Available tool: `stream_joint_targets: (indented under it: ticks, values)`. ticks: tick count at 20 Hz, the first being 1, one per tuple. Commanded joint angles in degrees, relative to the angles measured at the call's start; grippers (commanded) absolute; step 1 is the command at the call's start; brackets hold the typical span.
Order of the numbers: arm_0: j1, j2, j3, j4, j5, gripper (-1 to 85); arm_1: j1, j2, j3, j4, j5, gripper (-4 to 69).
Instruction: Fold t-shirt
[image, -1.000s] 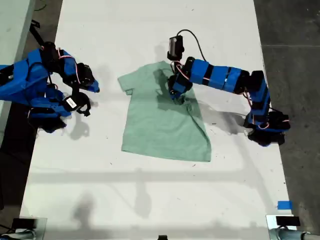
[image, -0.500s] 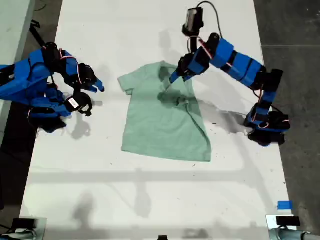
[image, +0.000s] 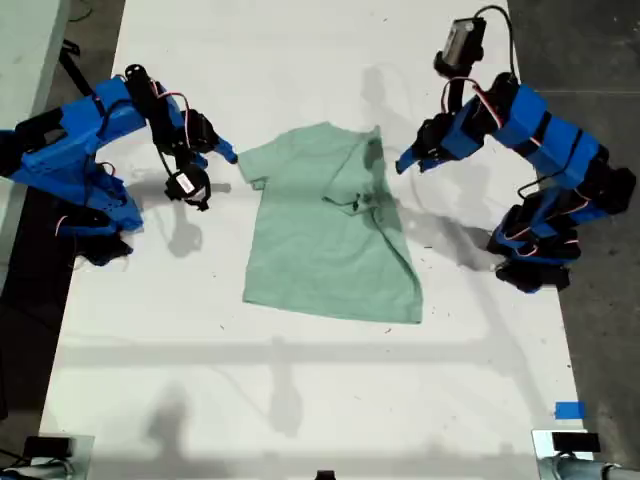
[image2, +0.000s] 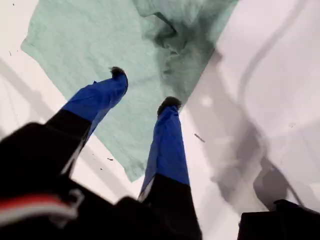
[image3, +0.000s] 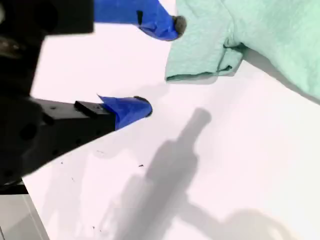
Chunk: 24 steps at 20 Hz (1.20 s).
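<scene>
Pale mint-green cloth t-shirt (image: 330, 225) lay on white tabletop (image: 300, 400), 1 sleeve folded in. My first pincer (image2: 142, 90) and second pincer (image3: 160, 65): both open, empty. Risk: second pincer snagging the free sleeve, dragging the shirt askew.

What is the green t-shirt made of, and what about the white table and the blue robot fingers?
The t-shirt looks like soft matte knit cloth: it wrinkles and bunches where one side is folded over. The table seems a smooth, hard white board, slightly glossy, with clear shadows on it. The fingers of my first gripper look like rigid blue plastic with dark tips, possibly rubber.
</scene>
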Motion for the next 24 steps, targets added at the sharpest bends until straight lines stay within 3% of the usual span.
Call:
stream_joint_targets:
  ticks: [1, 8, 13, 21, 24]
  values:
    - [-3.69, -5.54, -8.44, -0.18, 2.72, 26.8, -1.76, 7.12, 4.04, -3.34, 2.2, 17.7]
    - [-7.21, -17.05, -21.71, 4.04, 5.71, 26.9, -2.02, 18.37, 14.15, -3.69, 4.57, 17.6]
    - [-7.38, -21.53, -23.03, 3.52, 5.71, 27.1, -1.41, 20.83, 16.7, -3.96, 4.48, 17.6]
    - [-8.79, -36.74, -21.53, -8.79, 4.83, 27.8, -2.29, 22.5, 18.54, -4.31, 5.63, 17.6]
    - [-10.11, -45.26, -23.91, -10.55, 2.9, 25.2, -2.9, 24.79, 19.51, -3.52, 6.59, 17.6]
